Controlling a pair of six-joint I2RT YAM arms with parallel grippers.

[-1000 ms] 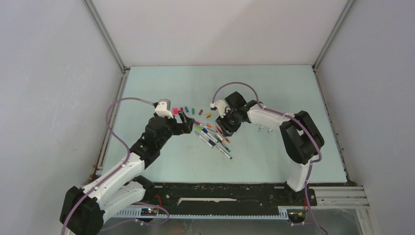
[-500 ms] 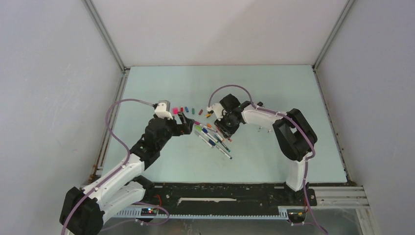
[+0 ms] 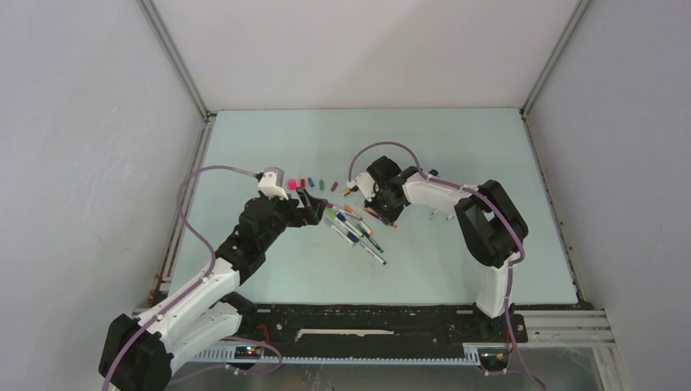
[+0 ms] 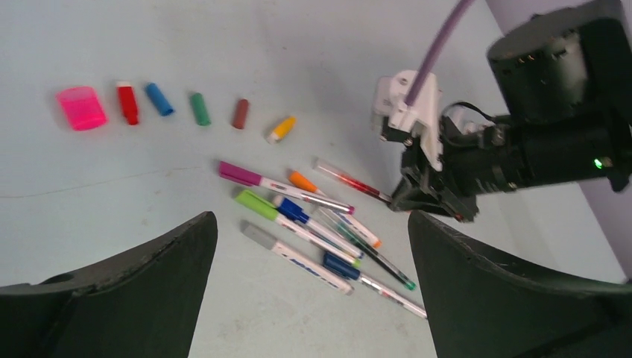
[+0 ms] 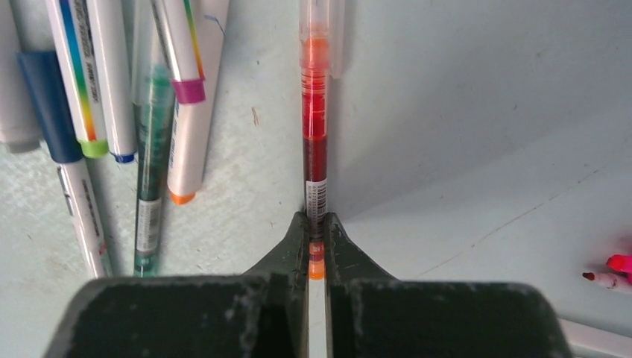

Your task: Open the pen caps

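Observation:
Several pens lie fanned out mid-table, still wearing coloured caps: purple, green and blue. My right gripper is shut on the tail end of a slim red pen. That pen lies on the table and its clear-capped tip points away. My left gripper hovers wide open beside the left end of the pile, holding nothing. Loose caps form a row: fat pink, red, blue, green, dark red and orange.
A pink-tipped marker lies at the right edge of the right wrist view. The right arm reaches in from the right, close to the pile. Metal frame rails border the table at the sides.
My right gripper has closed its jaws onto the red pen's end. The left gripper has stayed open and still.

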